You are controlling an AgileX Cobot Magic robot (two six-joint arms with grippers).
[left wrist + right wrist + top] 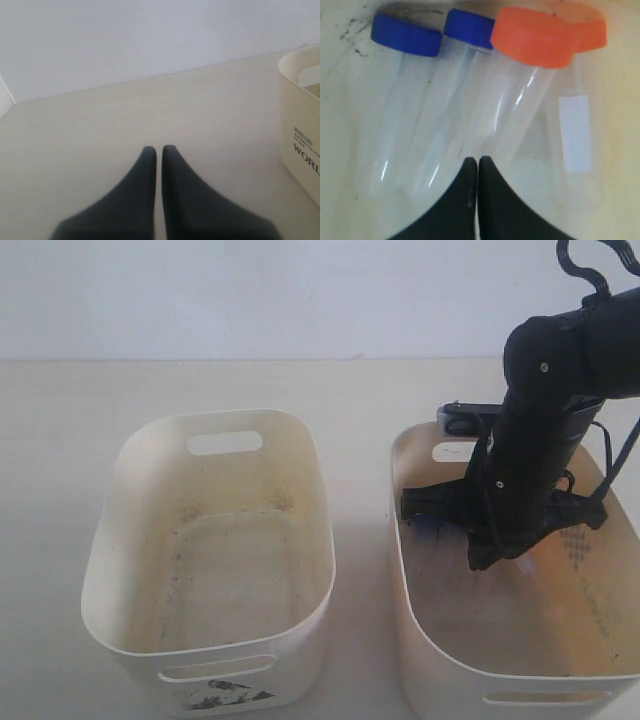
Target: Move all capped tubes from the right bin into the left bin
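Two cream plastic bins stand side by side on a pale table (360, 420). The left bin (128, 502), with a dark smudged label on its near face, holds no tubes; only dark specks dot its floor. The right bin (440, 685) has a black robot arm reaching down into it.

By the look of things, the task has hardly begun. All four capped tubes (520, 110) lie in the right bin, packed side by side and touching, their caps in a row: two blue caps (406, 35) and two orange caps (532, 37). None has reached the left bin, so all four transfers are left to do.

The right arm (530, 460) comes in from the far right and bends steeply downward, its wrist low inside the right bin near the far left corner. The right gripper (478, 162) has its two black fingers pressed together. Their tips sit at the tapered ends of the tubes, between the second blue-capped tube and the first orange-capped one. It grasps nothing.

The left arm does not show in the overview. Its wrist camera shows the left gripper (159, 150) above bare table, fingers drawn together with only a thin slit between them and nothing held. A cream bin with dark lettering, probably the left bin, is nearby.
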